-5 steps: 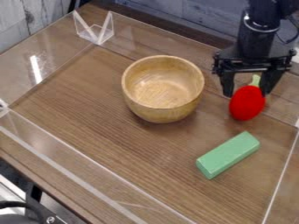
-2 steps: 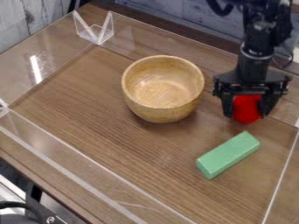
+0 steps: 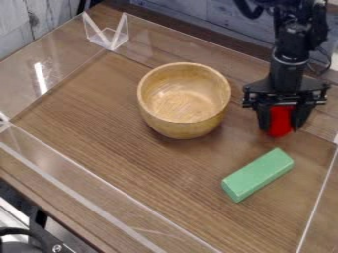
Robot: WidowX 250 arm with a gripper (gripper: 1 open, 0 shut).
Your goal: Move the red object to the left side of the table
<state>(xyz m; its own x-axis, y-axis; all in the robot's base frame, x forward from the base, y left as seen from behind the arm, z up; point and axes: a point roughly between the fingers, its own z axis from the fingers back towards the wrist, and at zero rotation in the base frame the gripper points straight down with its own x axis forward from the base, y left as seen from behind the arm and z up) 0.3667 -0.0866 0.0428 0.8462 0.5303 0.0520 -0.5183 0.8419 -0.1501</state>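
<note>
Brown wood-grain table (image 3: 99, 178), edged in clear acrylic. Nearest, right of the middle of the near edge: one green block (image 3: 258, 176), lying aslant, apart from the rest, probably no part of the job. Farther off, about mid-table: one wooden bowl (image 3: 184, 100), upright, its wide mouth a likely obstacle to a low carry leftward. Beyond, by the right edge: one red object (image 3: 279, 121), matte, on the wood, between the fingers of the black gripper (image 3: 278, 104). Claw: fingers apart, straddling the toy from above, seemingly so placed to close on its sides; whether they touched it, one could not tell. Far left corner: a clear corner piece of the acrylic edging.
</note>
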